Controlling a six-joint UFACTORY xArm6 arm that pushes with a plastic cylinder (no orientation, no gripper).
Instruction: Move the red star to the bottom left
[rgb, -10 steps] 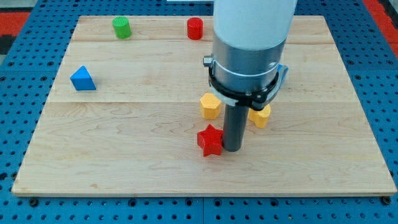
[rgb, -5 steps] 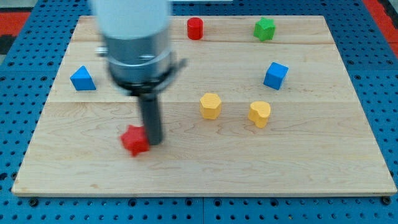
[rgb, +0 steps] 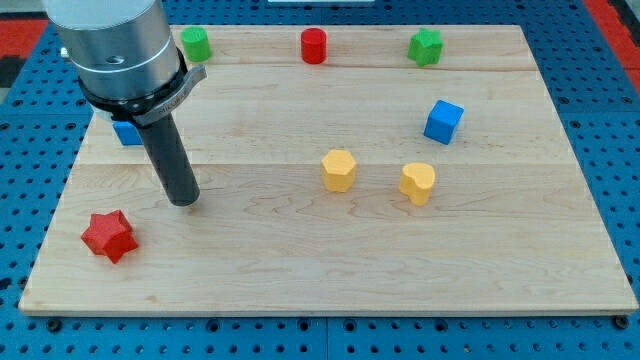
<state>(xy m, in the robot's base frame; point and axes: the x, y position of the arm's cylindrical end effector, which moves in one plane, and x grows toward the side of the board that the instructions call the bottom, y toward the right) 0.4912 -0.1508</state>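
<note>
While the red star lies near the bottom-left corner of the tabletop, my tip stands up and to the view's right of the red star, near it but clearly apart, touching no block. The arm carries no jawed end effector, only this dark rod, so nothing is clamped. Straight up from the red star, a blue block shows partly behind the arm, its shape hidden. Farther up from the red star, at the tabletop's top edge, stands a green cylinder, with a red cylinder and a green block along the same edge toward the view's right. Well to the right of the red star sit two yellow blocks side by side, with a blue cube above them.
</note>
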